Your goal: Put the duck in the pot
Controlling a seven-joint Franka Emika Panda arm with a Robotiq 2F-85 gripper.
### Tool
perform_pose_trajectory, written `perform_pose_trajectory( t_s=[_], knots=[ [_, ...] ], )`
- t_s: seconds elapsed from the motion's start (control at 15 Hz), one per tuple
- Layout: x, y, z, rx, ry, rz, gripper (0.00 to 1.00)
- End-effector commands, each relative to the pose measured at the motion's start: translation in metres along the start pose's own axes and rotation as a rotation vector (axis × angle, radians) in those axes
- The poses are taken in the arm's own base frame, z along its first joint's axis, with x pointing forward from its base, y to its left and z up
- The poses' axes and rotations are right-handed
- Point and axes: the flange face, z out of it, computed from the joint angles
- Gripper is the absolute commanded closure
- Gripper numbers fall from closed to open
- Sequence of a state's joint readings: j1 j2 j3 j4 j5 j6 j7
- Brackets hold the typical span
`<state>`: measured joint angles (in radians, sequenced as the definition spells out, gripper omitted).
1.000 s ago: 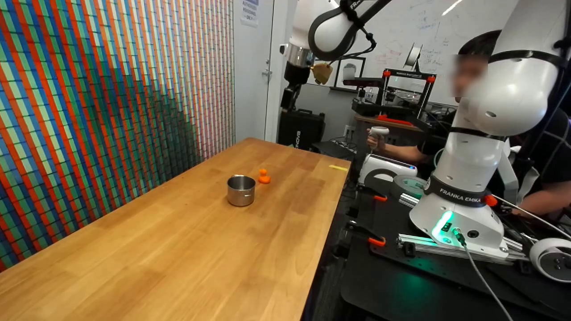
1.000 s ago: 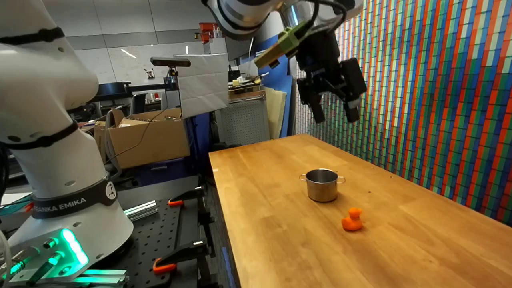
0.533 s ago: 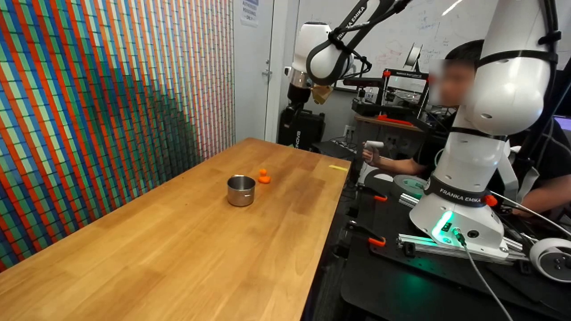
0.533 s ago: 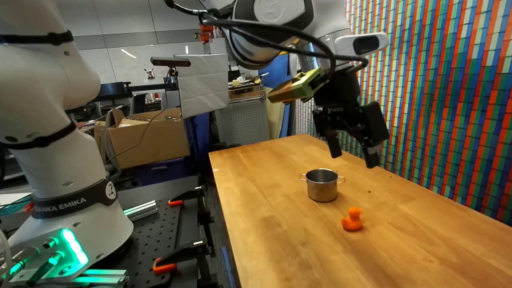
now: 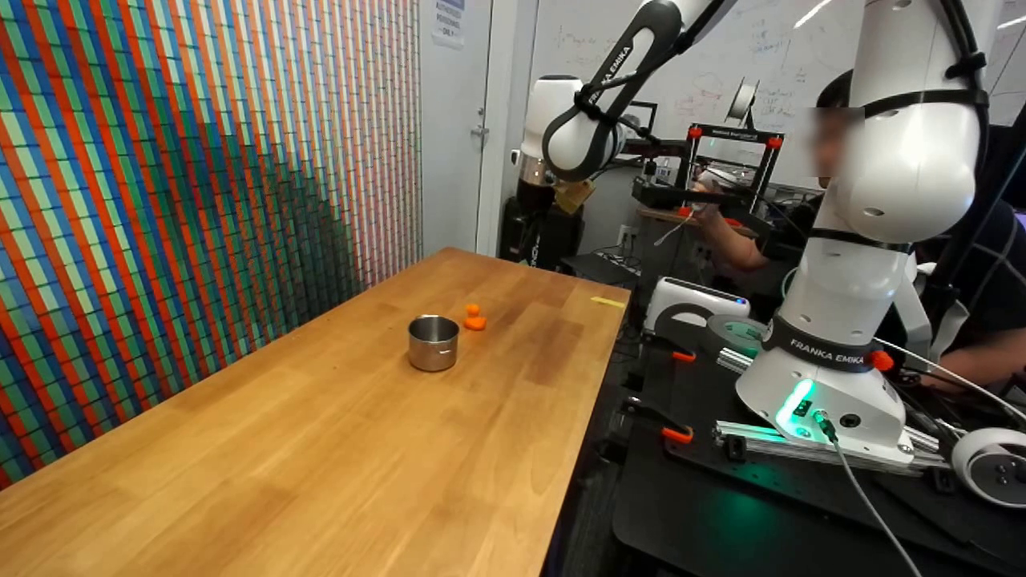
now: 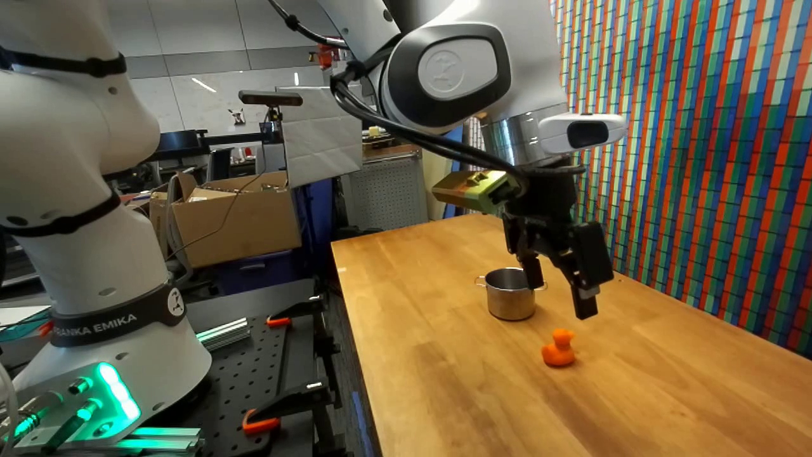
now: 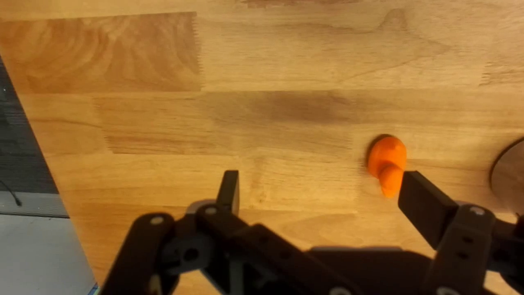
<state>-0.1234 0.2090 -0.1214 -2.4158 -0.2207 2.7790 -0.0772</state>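
Along the left of the wrist view, the wooden table [image 7: 143, 123] broke off at a slanting edge, dark floor [image 7: 24, 135] beyond. Next stood one finger [image 7: 230, 190] of my pincer [image 7: 320, 184], then a broad gap; I had the jaws spread wide and gripped nothing. Toward the right of that gap the orange duck [image 7: 387, 159] sat on the table, its head seemingly right by my second finger [image 7: 427, 209] (closer than I liked), though in an exterior view both tips [image 6: 585, 306] hung above the table. Rightmost came the pot [image 7: 511, 180], partly cut off, near the duck but not touching it. Over the last second I had come lower, while duck and pot had not budged. That meant, I judged, the reach was well along but the grasp not begun; it seemed best to shift toward the pot before sinking further, lest the second finger land on the duck.
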Motion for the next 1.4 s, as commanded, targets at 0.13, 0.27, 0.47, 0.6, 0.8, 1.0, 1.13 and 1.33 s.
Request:
perform_pose_trajectory(
  t_s=[0.13,0.27,0.47,0.6,0.8,1.0,1.13,1.33],
  knots=[
    [-0.013,-0.003,0.033,0.021,0.010,0.026,0.00],
    [-0.019,-0.009,0.051,0.031,0.014,0.042,0.00],
    [-0.019,-0.013,0.079,0.028,0.050,0.051,0.00],
    [-0.013,-0.019,0.096,0.049,0.066,0.072,0.00],
    [0.000,-0.042,0.121,0.093,0.063,0.088,0.00],
    [0.020,-0.068,0.132,0.130,0.075,0.078,0.00],
    [0.032,-0.076,0.136,0.130,0.099,0.058,0.00],
    [0.042,-0.076,0.141,0.112,0.115,0.043,0.25]
  ],
)
